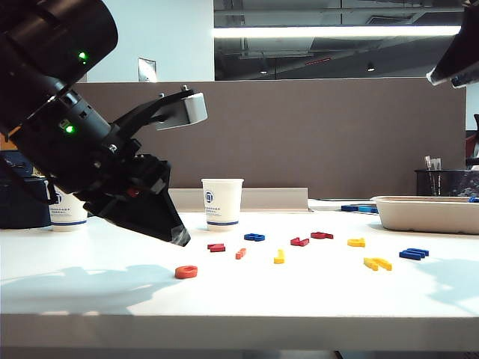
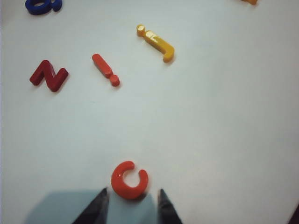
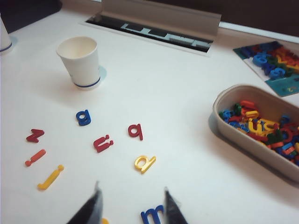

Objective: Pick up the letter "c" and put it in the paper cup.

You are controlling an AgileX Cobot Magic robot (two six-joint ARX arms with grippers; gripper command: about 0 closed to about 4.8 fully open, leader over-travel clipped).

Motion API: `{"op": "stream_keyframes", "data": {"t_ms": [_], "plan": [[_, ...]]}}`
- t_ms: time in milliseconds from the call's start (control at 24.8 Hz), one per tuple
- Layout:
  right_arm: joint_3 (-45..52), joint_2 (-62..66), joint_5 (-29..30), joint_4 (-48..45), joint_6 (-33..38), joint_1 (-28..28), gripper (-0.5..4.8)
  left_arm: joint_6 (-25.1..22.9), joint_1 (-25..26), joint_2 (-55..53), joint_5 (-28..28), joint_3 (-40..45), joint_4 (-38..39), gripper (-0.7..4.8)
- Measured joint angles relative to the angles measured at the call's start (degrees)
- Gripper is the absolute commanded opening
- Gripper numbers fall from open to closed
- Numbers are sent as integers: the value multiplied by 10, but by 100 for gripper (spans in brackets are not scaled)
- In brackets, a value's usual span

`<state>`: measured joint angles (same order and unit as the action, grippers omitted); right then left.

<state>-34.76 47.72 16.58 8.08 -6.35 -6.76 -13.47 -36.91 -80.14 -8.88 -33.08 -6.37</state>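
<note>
On a white table [image 1: 314, 292] before a brown partition, the left gripper [image 2: 131, 205] hovers with jaws apart, the letter "c" [image 2: 129, 180] lying just at its tips. The paper cup [image 1: 222, 203] stands at one o'clock from that letter. The right gripper [image 3: 131, 207] hangs open above scattered letters.

The left arm [image 1: 67, 134] is a bulky glossy black shell with two small green lights and a grey-white bracket on top. Its gripper [image 2: 131, 205] ends in two dark, pointed fingers [image 2: 98, 207]. The right gripper [image 3: 131, 207] has similar dark tapered tips.
</note>
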Motion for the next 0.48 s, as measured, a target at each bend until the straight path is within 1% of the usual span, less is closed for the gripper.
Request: {"op": "stream_keyframes", "data": {"t_ms": [121,202,484], "plan": [[0,0,0,8,0,0,181,-8,0,0,0,0,-1,134],[0,0,0,8,0,-6,181,-13,0,-2,0,0,-3,163],[0,0,1,7,0,-9,181,-15,0,-20,0,0,-20,163]]}}
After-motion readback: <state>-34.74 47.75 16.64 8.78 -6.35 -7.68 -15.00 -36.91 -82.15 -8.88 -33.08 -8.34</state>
